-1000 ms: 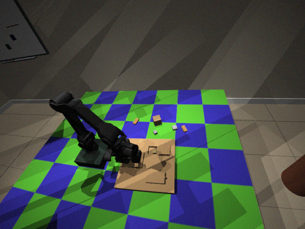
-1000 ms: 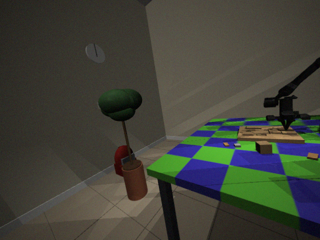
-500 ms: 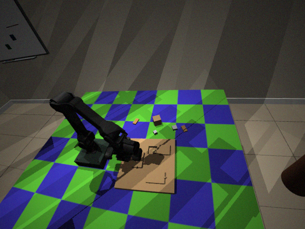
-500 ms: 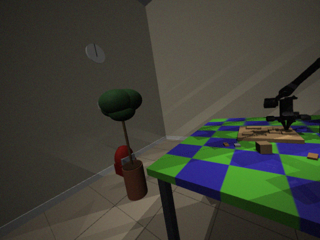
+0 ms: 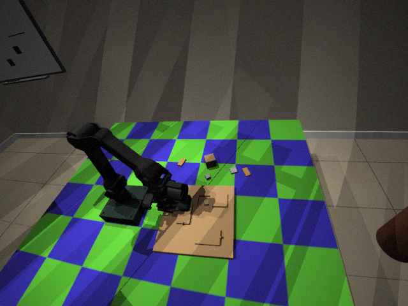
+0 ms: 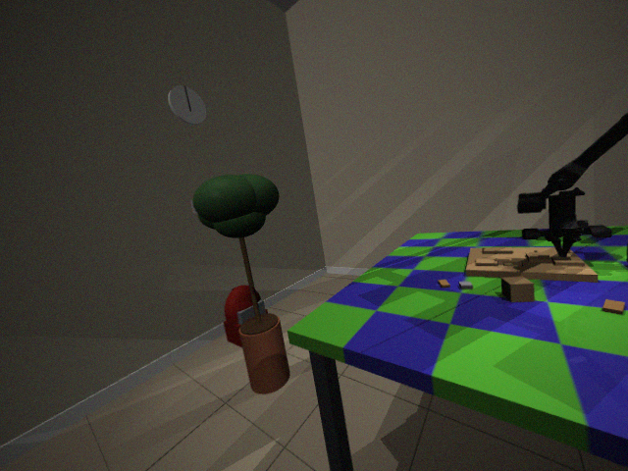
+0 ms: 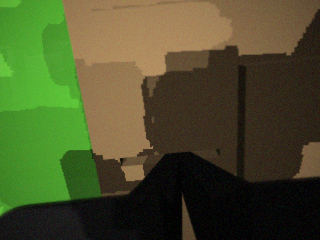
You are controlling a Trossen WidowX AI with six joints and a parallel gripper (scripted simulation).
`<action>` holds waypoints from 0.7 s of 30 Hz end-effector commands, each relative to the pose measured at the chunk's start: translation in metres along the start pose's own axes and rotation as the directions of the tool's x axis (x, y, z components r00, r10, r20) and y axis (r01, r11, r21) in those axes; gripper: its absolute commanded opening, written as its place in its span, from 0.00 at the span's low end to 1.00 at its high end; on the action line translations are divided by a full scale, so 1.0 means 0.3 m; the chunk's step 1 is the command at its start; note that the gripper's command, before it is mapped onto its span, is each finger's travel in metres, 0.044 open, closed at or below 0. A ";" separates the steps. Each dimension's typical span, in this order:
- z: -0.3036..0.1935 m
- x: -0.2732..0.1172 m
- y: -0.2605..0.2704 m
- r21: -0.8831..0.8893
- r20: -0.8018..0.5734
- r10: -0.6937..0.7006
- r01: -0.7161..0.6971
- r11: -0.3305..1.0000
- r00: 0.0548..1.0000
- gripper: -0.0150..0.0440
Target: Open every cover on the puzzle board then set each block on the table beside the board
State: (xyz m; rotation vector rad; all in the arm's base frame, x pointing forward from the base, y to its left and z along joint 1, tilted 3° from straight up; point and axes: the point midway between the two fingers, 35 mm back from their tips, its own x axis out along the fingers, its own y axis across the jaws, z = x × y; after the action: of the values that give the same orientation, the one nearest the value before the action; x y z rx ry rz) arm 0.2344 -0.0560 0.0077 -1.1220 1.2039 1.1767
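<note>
The wooden puzzle board [image 5: 174, 243] [image 6: 548, 275] [image 7: 110, 110] lies on the checkered table. One flat cover [image 5: 220, 200] shows at its back right and another cover [image 5: 209, 238] nearer the front, outlined by dark edges. A small pale piece [image 5: 206, 202] sits left of the back cover; I cannot tell if it is a knob or a block. My gripper [image 6: 562, 254] [image 7: 177, 158] is shut and empty, pointing down with its tips low over the board's arm side. The arm hides the tips in the top view. Heavy shadow obscures only the part of the board near the arm.
Behind the board lie a wooden cube [image 5: 210, 160] [image 6: 517, 289], a tan slab [image 5: 181, 161] [image 6: 613, 306], another tan slab [image 5: 246, 171] [image 6: 444, 283], a grey piece [image 5: 233, 170] [image 6: 465, 285] and a smaller grey piece [image 5: 207, 176]. The arm's base stands left of the board.
</note>
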 end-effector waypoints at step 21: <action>0.080 0.002 -0.003 0.001 0.003 -0.003 0.003 1.000 1.000 0.25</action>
State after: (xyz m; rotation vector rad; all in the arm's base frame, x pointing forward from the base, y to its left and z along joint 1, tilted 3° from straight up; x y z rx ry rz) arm 0.2367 -0.0354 0.0083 -1.1227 1.2040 1.1763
